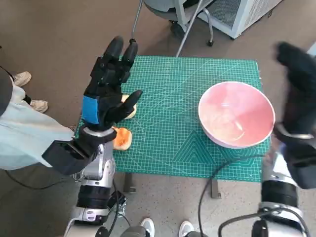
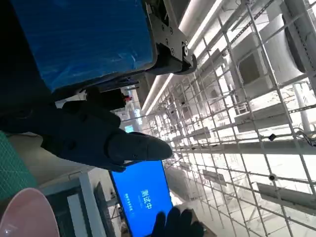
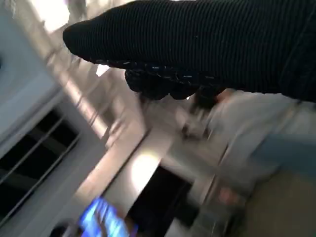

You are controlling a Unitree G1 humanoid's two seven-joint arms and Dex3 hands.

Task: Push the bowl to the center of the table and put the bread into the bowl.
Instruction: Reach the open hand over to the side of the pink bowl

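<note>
Left hand point(image 1: 106, 94), blue screen point(image 2: 142, 197) w/ "测试中"

A green gridded cutting-mat worktop point(image 1: 177, 128) carries a pink round bowl point(image 1: 236, 114) at its right and orange-brown bread pieces point(image 1: 122, 138) at its left edge.

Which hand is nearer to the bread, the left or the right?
Left. The left hand is raised, open, directly over the bread at the mat's left edge. The right hand is beyond the bowl, at the table's far right.
</note>
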